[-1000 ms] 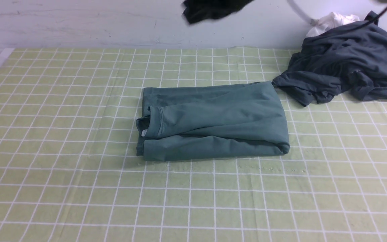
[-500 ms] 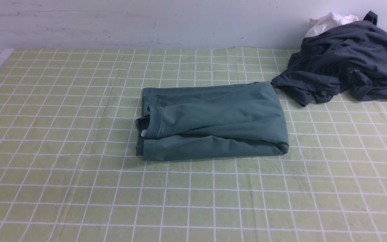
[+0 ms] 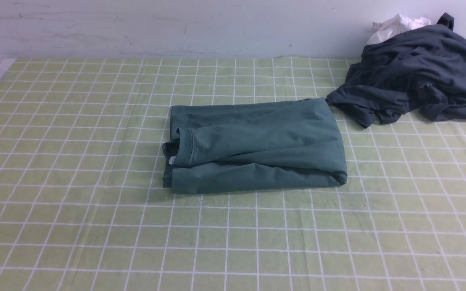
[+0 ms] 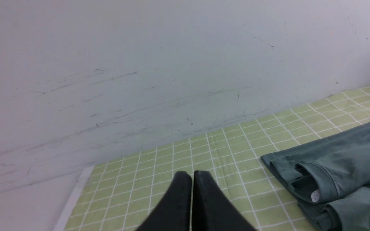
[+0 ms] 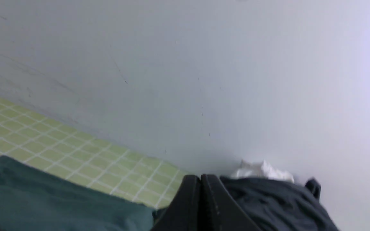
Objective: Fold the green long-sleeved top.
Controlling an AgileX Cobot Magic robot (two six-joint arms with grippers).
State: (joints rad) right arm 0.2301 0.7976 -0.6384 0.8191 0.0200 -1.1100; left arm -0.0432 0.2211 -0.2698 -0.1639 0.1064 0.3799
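The dull green cotton long-sleeved top (image 3: 257,145) lies folded mid-surface on the pale green checked cloth (image 3: 75,226), while the left tool (image 4: 191,175) and right tool (image 5: 200,178) hang pinched together, empty.

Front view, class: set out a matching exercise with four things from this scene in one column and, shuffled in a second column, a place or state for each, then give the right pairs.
Column 1
1. green long-sleeved top
2. dark grey garment
3. white cloth
4. left gripper

Column 2
A. crumpled in a heap at the far right
B. shut, holding nothing
C. folded into a flat rectangle mid-table
D. peeking out behind the heap, against the wall

Pairs: 1-C, 2-A, 3-D, 4-B
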